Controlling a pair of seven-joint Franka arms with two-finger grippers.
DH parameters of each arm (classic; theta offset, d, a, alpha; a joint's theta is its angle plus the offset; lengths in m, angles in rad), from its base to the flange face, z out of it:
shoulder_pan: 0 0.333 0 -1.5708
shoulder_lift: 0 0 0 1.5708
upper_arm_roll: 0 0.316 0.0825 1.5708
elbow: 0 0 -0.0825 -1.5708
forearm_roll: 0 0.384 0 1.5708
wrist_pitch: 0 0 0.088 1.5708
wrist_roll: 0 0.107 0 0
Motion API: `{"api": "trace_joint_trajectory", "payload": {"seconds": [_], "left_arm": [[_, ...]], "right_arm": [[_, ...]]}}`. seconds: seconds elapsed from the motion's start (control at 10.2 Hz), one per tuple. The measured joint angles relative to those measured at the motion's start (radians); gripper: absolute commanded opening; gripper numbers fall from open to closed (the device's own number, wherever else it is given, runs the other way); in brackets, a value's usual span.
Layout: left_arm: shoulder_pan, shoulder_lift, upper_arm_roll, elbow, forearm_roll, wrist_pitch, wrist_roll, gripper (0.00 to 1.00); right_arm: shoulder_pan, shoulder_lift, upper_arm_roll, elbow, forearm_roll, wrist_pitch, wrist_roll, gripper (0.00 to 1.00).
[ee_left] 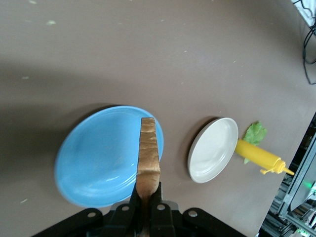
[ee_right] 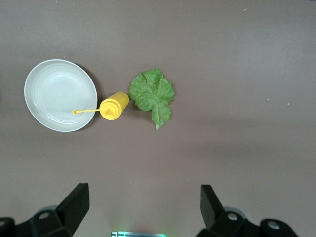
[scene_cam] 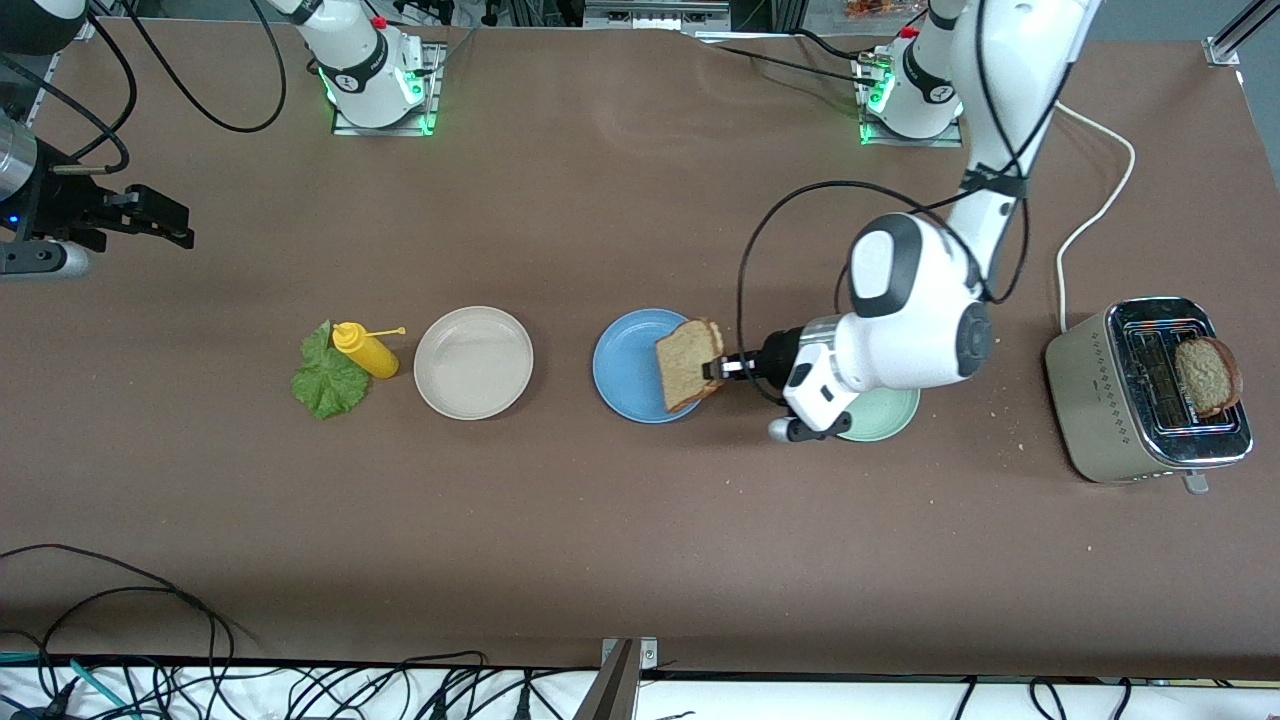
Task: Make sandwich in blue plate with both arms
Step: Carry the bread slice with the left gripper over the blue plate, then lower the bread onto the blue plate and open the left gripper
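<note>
Now three plates sit on the counter [scene_cam: 640, 560]: one blue plate [scene_cam: 625, 370], one beige plate [scene_cam: 473, 362], one mint plate [scene_cam: 890, 418]; two bread slices: the left gripper [scene_cam: 716, 368] pinches one bread slice [scene_cam: 688, 364] over the blue plate, one toaster slice [scene_cam: 1207, 376] sits in the one toaster [scene_cam: 1100, 400]; one lettuce leaf [scene_cam: 327, 378]; one mustard bottle [scene_cam: 366, 351]; the right gripper [ee_right: 143, 205] waits over the counter, jaws spread.

My view: a brown table [scene_cam: 600, 560] fills the room, black cables [scene_cam: 150, 640] trailing along its near edge under even light.

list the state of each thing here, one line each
left pincer: shut on bread slice, over blue plate
bread slice: held on edge
blue plate: nothing lying in it
right pincer: open, waiting
toaster: second slice sticking out of one slot
lettuce leaf: flat on table
beige plate: nothing in it
</note>
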Motion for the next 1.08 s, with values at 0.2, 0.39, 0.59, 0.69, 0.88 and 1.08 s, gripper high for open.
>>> {"api": "trace_joint_trajectory", "payload": {"seconds": [0.2, 0.39, 0.59, 0.69, 0.88, 1.08], "left_arm": [[-0.053, 0.058, 0.001, 0.031, -0.049, 0.066, -0.001, 0.00], [-0.096, 0.112, 0.001, 0.047, -0.054, 0.123, -0.002, 0.00], [-0.104, 0.138, 0.001, 0.055, -0.054, 0.133, -0.002, 0.00], [-0.105, 0.143, 0.002, 0.055, -0.054, 0.133, -0.002, 0.00], [-0.108, 0.150, 0.002, 0.056, -0.054, 0.133, -0.002, 0.00], [-0.109, 0.151, 0.003, 0.060, -0.054, 0.133, -0.014, 0.00]], "right_arm": [[0.000, 0.003, 0.000, 0.000, 0.000, 0.002, 0.000, 1.00], [0.000, 0.009, 0.000, 0.000, 0.000, 0.001, 0.000, 1.00], [0.000, 0.020, 0.000, -0.001, 0.000, 0.000, 0.000, 1.00], [0.000, 0.025, 0.000, -0.001, 0.000, 0.001, 0.000, 1.00], [0.000, 0.030, 0.000, -0.001, 0.000, 0.001, 0.000, 1.00], [0.000, 0.032, 0.000, -0.001, 0.000, 0.001, 0.010, 1.00]]}}
